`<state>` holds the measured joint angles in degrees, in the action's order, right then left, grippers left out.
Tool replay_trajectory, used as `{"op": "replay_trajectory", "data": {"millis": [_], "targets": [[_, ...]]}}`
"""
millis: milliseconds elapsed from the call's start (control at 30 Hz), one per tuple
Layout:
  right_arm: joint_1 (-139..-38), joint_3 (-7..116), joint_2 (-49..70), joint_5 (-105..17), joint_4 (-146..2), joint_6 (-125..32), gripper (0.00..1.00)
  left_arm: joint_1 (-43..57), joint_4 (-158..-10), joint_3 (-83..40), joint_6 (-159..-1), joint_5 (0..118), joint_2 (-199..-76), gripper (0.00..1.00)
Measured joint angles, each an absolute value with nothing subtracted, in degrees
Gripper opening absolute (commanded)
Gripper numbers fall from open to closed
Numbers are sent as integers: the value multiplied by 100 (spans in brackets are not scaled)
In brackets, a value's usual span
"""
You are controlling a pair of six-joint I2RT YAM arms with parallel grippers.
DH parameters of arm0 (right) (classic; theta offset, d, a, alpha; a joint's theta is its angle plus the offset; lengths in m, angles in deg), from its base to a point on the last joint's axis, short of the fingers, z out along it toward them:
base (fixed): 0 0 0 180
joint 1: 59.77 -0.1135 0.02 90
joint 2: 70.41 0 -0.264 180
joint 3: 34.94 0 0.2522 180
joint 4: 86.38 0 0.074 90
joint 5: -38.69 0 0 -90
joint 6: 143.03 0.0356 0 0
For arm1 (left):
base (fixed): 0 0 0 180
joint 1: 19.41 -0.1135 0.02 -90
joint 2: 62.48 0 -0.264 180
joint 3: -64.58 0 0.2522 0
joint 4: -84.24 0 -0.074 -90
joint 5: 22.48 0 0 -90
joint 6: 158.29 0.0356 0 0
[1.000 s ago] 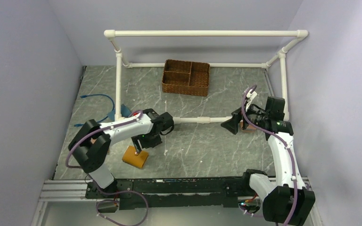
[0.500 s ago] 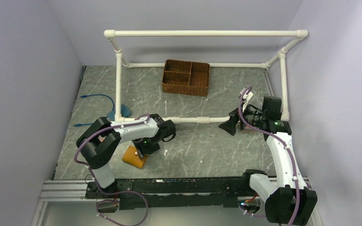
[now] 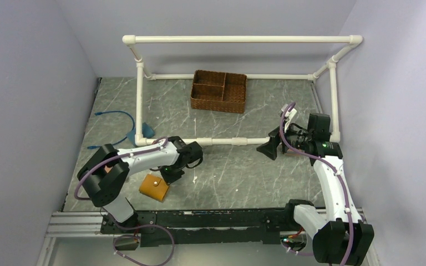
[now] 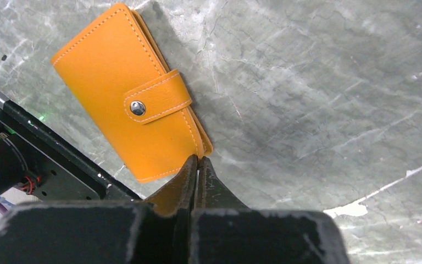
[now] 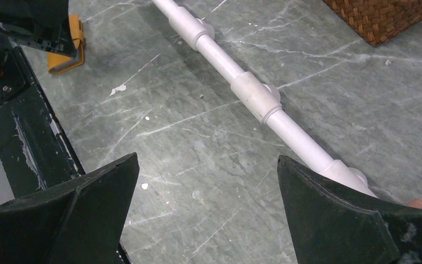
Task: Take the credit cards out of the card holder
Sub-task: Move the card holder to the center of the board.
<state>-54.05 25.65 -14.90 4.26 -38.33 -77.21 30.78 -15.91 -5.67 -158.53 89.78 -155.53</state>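
Note:
The card holder (image 3: 154, 187) is a mustard-orange wallet lying flat on the table, closed, with its strap snapped (image 4: 138, 108). It also shows at the top left of the right wrist view as the card holder (image 5: 66, 61). My left gripper (image 3: 169, 176) is low over the table at the wallet's right corner. Its fingers are pressed together with nothing between them, and the left gripper's tips (image 4: 198, 160) are right at the wallet's edge. My right gripper (image 3: 269, 148) hovers wide open over bare table by the white pipe. The credit cards are hidden.
A brown wicker basket (image 3: 219, 90) stands at the back. A white pipe frame (image 3: 222, 141) crosses the table between the arms and rises at the back. A blue cable (image 3: 116, 116) lies at the left. The black rail (image 3: 199, 217) runs along the near edge.
The wallet has slid slightly left and toward the near edge of the table. My left gripper has shut and moved lower beside it. The right gripper shifted slightly left.

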Motion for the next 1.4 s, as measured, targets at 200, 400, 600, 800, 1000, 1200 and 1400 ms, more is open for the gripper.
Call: {"op": "replay_trajectory", "data": {"millis": [200, 400, 600, 800, 1000, 1200, 1400], "targets": [[-5458, 2565, -1493, 424, -3827, -7763, 100, 3179, -1775, -567, -14944, 8974, -15013, 0], [-5615, 2565, -1490, 402, -3792, -7848, 100, 3671, -3196, -565, -13112, 8399, -13883, 0], [-5633, 2565, -1490, 316, -3776, -7920, 100, 3765, -4529, -1131, -11650, 7562, -14699, 0], [-5635, 2565, -1493, 292, -3748, -8005, 100, 4110, -4754, -2593, -10723, 7345, -16696, 0], [-5681, 2565, -1488, 290, -3676, -8062, 100, 4423, -4741, -2827, -10387, 7308, -17068, 0], [-5775, 2565, -1447, 273, -3602, -8147, 100, 4442, -5189, -2540, -10349, 7020, -16994, 44], [-5801, 2565, -1444, 303, -3510, -8353, 100, 4440, -5569, -1799, -10437, 6888, -16220, 57]]}}
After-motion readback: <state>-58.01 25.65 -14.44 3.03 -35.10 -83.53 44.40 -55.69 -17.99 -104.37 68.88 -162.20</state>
